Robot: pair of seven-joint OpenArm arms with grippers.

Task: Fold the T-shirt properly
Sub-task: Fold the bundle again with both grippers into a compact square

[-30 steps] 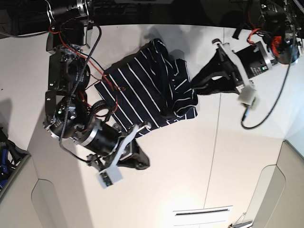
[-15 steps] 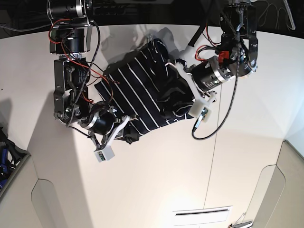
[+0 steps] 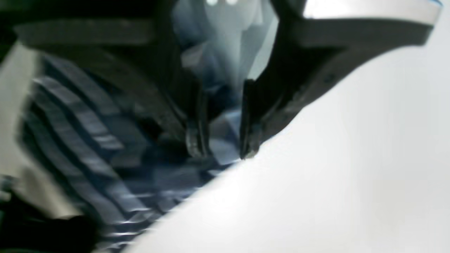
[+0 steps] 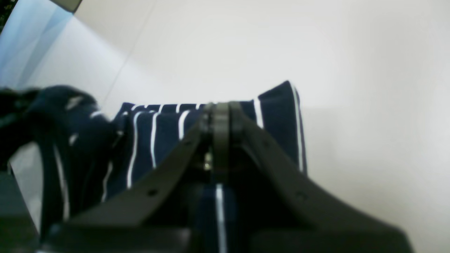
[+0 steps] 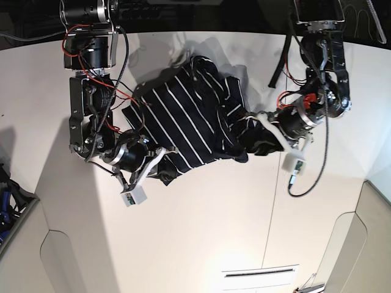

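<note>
The dark navy T-shirt (image 5: 183, 122) with thin white stripes lies bunched on the white table, upper middle of the base view. My right gripper (image 5: 166, 172) is shut on the shirt's lower near edge. In the right wrist view its fingertips (image 4: 218, 109) meet over the striped cloth (image 4: 158, 130). My left gripper (image 5: 252, 143) holds a dark fold drawn out to the shirt's right side. In the blurred left wrist view its gripper (image 3: 220, 147) has jaws standing narrowly apart with blue cloth (image 3: 88, 140) between them.
The table (image 5: 201, 232) has a seam line (image 5: 274, 195) running down its right part. A slotted strip (image 5: 259, 273) sits near the front edge. A cable (image 5: 299, 177) hangs from the left arm. Grey rounded panels (image 5: 354, 244) flank the front corners.
My left gripper has moved down at the shirt's right side. The right gripper has also moved down, to the lower edge.
</note>
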